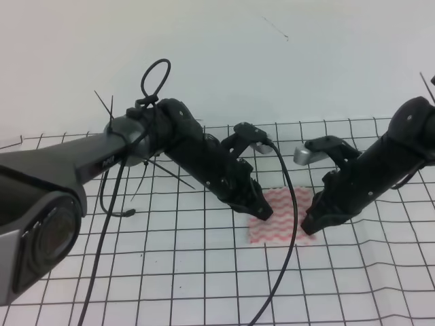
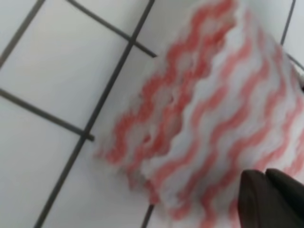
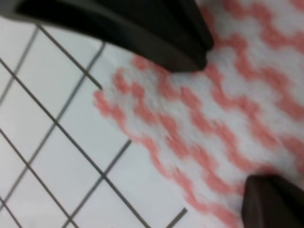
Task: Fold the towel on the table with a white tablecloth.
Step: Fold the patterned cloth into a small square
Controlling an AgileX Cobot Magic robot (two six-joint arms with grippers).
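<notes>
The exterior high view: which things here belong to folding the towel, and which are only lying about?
For the job:
- towel
- white tablecloth
- left gripper
- right gripper

Only lying about:
- black cable hanging across the towel

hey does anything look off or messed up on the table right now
Nothing is spilled or damaged. The towel sits slightly askew to the tablecloth grid, and in the left wrist view its near corner looks rumpled, with layers not lining up.
</notes>
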